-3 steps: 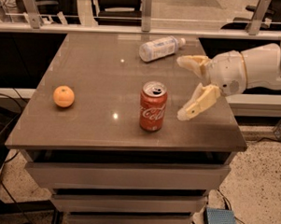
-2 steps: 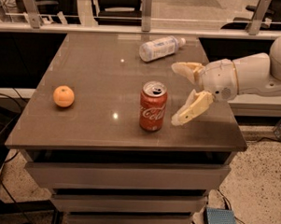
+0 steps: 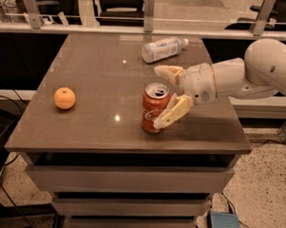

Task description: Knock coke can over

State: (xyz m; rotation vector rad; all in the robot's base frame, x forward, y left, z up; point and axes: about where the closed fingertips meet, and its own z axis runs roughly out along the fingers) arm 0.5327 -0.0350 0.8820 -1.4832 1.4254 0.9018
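Note:
The red coke can (image 3: pixel 153 108) stands upright on the brown table (image 3: pixel 101 81), near its front edge. My gripper (image 3: pixel 165 95) is open just to the right of the can, coming in from the right on the white arm (image 3: pixel 249 75). The near finger (image 3: pixel 174 111) is against the can's right side. The far finger (image 3: pixel 167 72) reaches behind the can's top.
A clear plastic bottle (image 3: pixel 162 49) lies on its side at the back of the table. An orange (image 3: pixel 64 97) sits at the left. A rail runs behind the table. A blue box (image 3: pixel 226 225) lies on the floor at the lower right.
My gripper has moved left toward the can, from a gap beside it to the near finger at the can's side. The can still stands upright in place.

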